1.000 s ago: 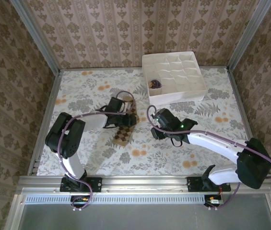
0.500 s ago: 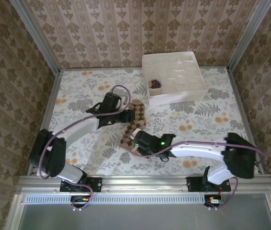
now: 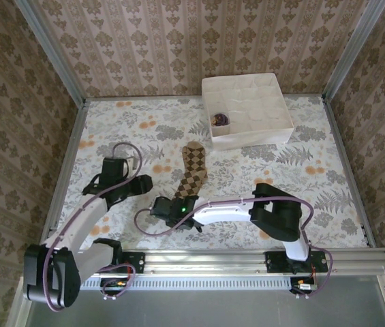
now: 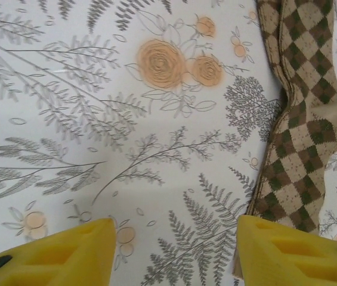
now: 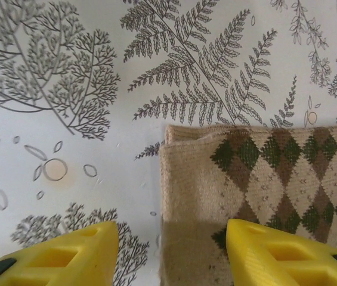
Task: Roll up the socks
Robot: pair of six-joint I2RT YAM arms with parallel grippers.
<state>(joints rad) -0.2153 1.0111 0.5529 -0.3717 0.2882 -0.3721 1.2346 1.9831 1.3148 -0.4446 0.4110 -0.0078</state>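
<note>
Between the right fingers (image 5: pixel 55 253), which stand spread apart and pinch nothing, lies the plain tan end of the argyle sock (image 5: pixel 263 173). This end passes under one finger and reaches about to the middle of the gap. The other finger is over the bare flowered tabletop (image 5: pixel 67 119).

The left fingers (image 4: pixel 61 250) are spread apart as well and hold nothing. One of them is just at the edge of the argyle sock, and the other is over the tabletop beside it.

From above, the argyle sock lies flat and stretched out, a little bent near its middle, where a tan heel shows. The right fingers are at its near end, and the left fingers are near its left side. The right arm (image 3: pixel 226 208) comes low to this near end from the right of the sock, and the left arm (image 3: pixel 83 221) comes from its left.

Beyond the far end of the argyle sock, a little to the right, stands a white divider box (image 3: pixel 253 139). In a cell on the side of the box nearest to the argyle sock sits the dark purple sock (image 3: pixel 220 120) as a small bundle, too small to tell more.
</note>
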